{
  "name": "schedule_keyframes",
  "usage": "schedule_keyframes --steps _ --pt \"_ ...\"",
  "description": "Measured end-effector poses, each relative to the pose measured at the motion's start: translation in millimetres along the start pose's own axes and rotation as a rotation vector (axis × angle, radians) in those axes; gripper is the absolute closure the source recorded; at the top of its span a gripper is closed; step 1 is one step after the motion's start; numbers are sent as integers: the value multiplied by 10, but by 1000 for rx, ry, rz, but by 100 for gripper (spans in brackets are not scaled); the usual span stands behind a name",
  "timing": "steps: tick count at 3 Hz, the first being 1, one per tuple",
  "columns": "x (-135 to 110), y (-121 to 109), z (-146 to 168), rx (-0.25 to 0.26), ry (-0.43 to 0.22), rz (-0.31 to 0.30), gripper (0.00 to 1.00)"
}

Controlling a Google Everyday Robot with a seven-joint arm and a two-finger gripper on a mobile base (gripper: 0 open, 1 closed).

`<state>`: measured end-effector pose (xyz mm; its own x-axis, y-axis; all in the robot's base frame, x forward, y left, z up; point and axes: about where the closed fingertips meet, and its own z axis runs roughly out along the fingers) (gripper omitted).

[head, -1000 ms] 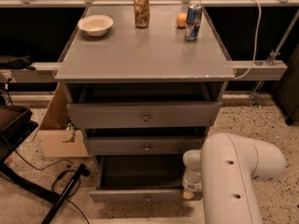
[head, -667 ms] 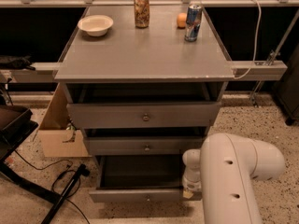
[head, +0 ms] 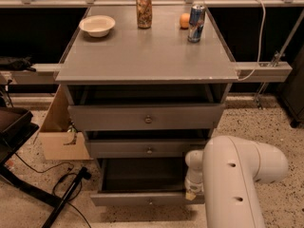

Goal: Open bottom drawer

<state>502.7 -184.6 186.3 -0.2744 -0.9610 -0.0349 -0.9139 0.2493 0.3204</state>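
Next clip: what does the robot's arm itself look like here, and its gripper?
The arm is a thick, smooth, off-white tube with rounded joints and a few small dark holes in its casing. It narrows to a slimmer white cylindrical wrist. The gripper, at the right end of the bottom drawer, shows a pale body with a small yellowish patch. No cables or lettering show.

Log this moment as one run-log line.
bottom drawer: pulled out, dark interior showing | gripper: at drawer front's right end | status: drawer looks open
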Motion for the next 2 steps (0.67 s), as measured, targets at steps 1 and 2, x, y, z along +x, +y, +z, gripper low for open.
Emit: schedule_keyframes --steps 1,2 --pt "-17 -31 -10 0 0 0 100" --pt "-19 -35 -11 0 0 0 77"
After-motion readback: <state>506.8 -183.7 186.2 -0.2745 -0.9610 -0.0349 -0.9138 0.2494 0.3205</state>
